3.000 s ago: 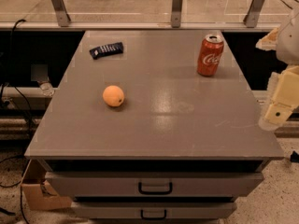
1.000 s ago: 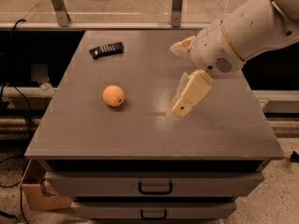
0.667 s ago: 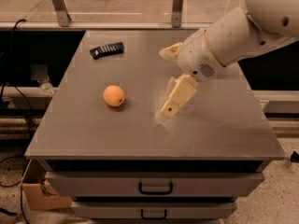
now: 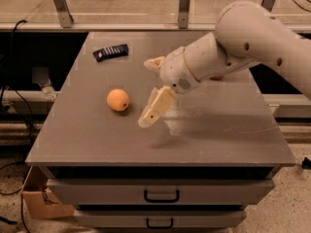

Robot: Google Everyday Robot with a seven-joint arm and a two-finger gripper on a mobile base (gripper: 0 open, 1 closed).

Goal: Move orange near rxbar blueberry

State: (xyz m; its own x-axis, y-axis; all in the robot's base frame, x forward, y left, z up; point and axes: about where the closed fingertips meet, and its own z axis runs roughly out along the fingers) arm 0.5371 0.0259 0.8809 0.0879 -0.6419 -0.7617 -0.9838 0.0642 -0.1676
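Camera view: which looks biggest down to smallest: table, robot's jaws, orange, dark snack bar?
1. table
2. gripper, hovering just right of the orange
3. orange and rxbar blueberry: too alike to rank

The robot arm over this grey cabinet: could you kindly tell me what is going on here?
The robot arm reaches in from the right over the cabinet top. Its pincer hangs open and empty just to the right of the orange, not touching it. The orange sits left of the middle of the top, and the rxbar blueberry lies apart from it near the back left edge. The orange has not yet been grasped or brought near the bar.
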